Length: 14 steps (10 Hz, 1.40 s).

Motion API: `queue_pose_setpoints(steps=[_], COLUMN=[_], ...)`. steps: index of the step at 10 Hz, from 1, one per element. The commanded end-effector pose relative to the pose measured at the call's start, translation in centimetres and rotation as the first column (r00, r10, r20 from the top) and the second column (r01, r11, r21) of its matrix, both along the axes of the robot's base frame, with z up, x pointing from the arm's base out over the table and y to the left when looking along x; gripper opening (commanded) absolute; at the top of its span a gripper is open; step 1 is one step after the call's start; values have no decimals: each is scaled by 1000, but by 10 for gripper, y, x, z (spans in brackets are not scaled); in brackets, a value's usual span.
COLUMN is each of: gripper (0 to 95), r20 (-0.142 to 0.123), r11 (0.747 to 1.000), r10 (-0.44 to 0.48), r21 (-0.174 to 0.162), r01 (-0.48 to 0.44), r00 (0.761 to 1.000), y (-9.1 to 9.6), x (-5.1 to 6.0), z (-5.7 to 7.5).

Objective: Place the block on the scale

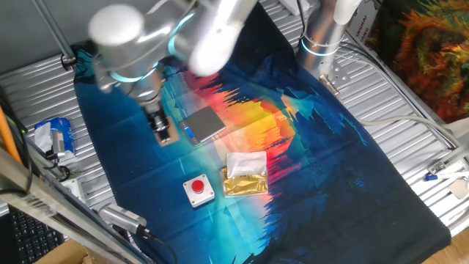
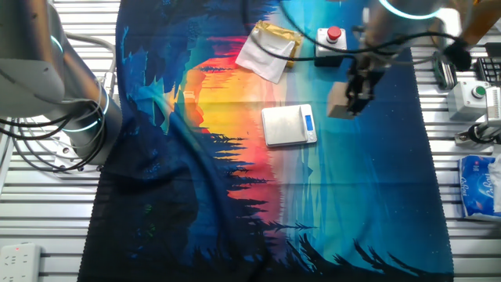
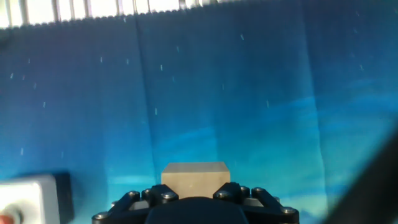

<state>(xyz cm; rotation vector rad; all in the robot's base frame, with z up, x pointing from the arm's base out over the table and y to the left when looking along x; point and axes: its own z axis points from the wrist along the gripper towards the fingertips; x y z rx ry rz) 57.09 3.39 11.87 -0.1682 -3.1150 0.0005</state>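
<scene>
The tan wooden block (image 1: 171,138) sits at my gripper (image 1: 161,132), just left of the scale (image 1: 204,123). The scale has a silver-grey plate and a blue edge, and nothing lies on it. In the other fixed view the block (image 2: 337,104) is right of the scale (image 2: 288,125), with my gripper (image 2: 357,98) on it. In the hand view the block (image 3: 196,173) fills the gap between my jaws, which are closed against its sides (image 3: 196,190). The block is lifted clear of the cloth.
A white box with a red button (image 1: 198,189) and a gold foil packet (image 1: 245,176) lie nearer the front of the printed cloth. The arm's base (image 1: 322,37) stands at the back. A tissue pack (image 1: 55,136) lies on the metal table to the left.
</scene>
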Motion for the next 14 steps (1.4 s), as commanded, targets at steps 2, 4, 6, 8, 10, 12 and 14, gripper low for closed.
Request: queue_pose_setpoints(steps=[2,4,6,8,10,12,14], gripper=[0,0,0,0,0,0,0], r20=[-11,0,7,6,8,19,18], r11=[999,999,999,999,999,999,999], r10=[-2,-5,-14,-14,-14,10,1], r21=[34,35,36,35,41,40,38], r01=[3,5,13,14,14,-11,-2], r00=[1000,1000,1000,1000,1000,1000,1000], y=[-16,-20,-20,-20,-20,-20,-20], x=[-7,-11,-11,-11,-11,-11,-11], z=[12,10,10,10,10,10,10])
